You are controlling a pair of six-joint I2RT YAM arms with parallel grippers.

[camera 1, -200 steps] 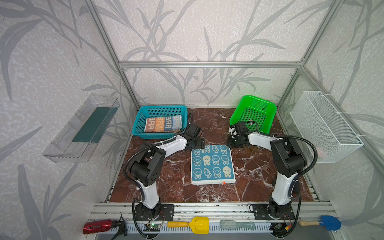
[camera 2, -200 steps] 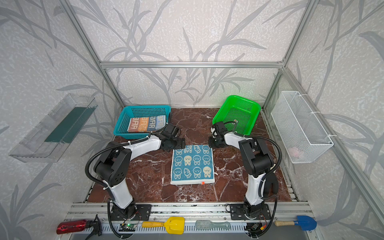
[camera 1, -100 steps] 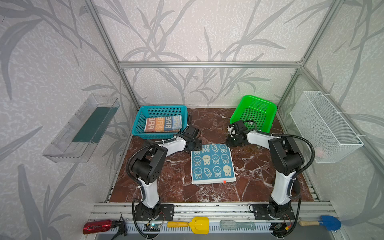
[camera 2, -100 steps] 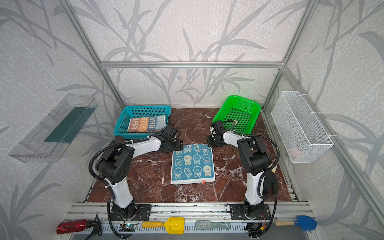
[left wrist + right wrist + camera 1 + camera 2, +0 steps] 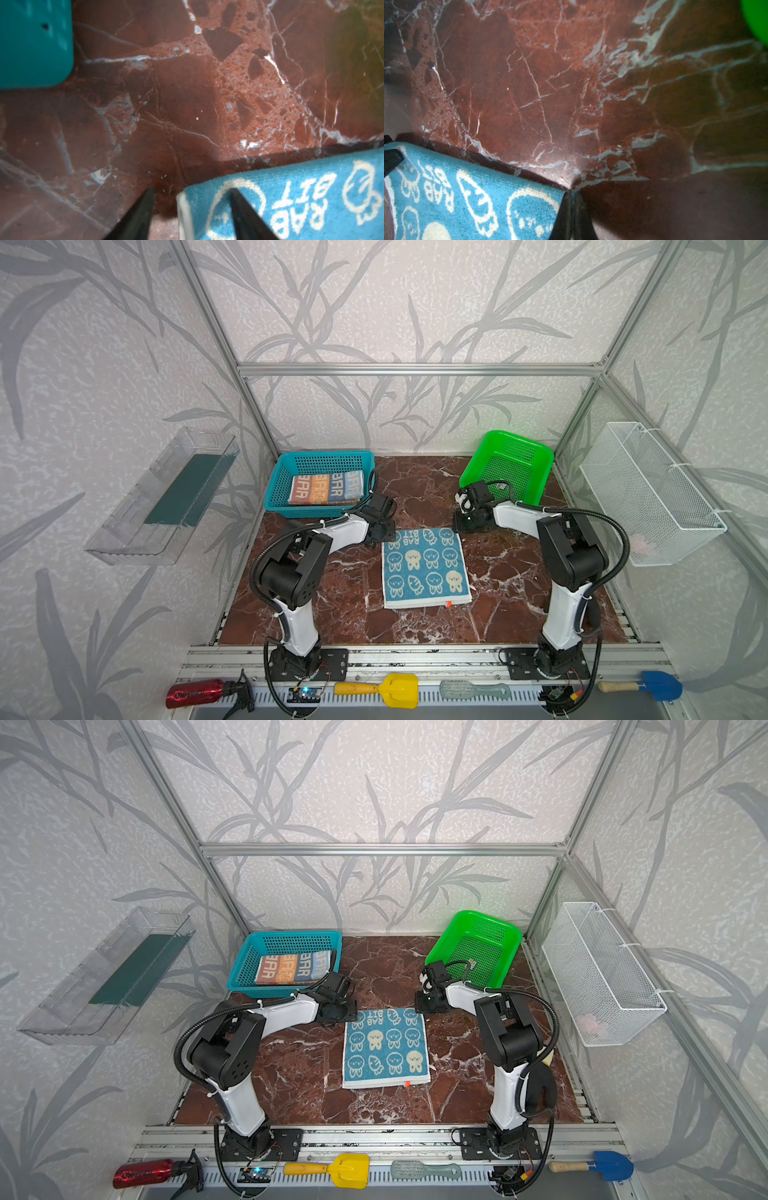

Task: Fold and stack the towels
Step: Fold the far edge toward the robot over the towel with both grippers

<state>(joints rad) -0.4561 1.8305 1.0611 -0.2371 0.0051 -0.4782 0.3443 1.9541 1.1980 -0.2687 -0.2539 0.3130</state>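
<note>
Left end effector [image 5: 191, 190] is sitting low at the far left corner of the teal-blue towel [image 5: 426, 568]. Its two dark fingers [image 5: 143, 209] are standing partly apart. One is touching the bare desk [image 5: 353, 626] and the other is lying over the towel's corner, so the cloth's white edge is showing in the gap.

Right end effector [image 5: 572, 194] is sitting at the far right corner of the same towel with its fingers pressed together. The tips are touching the cloth's corner, but it cannot be told whether any fabric is caught between them.

The teal-blue towel, patterned with white bunnies and the letters RAB BIT, is lying flat in the middle of the red marble desk, between the two arms. Layered white edges are showing along its near side.

A striped towel [image 5: 326, 488] is lying folded inside the teal basket [image 5: 324, 456] at the back left. A green basket [image 5: 511, 464] is sitting at the back right.
</note>
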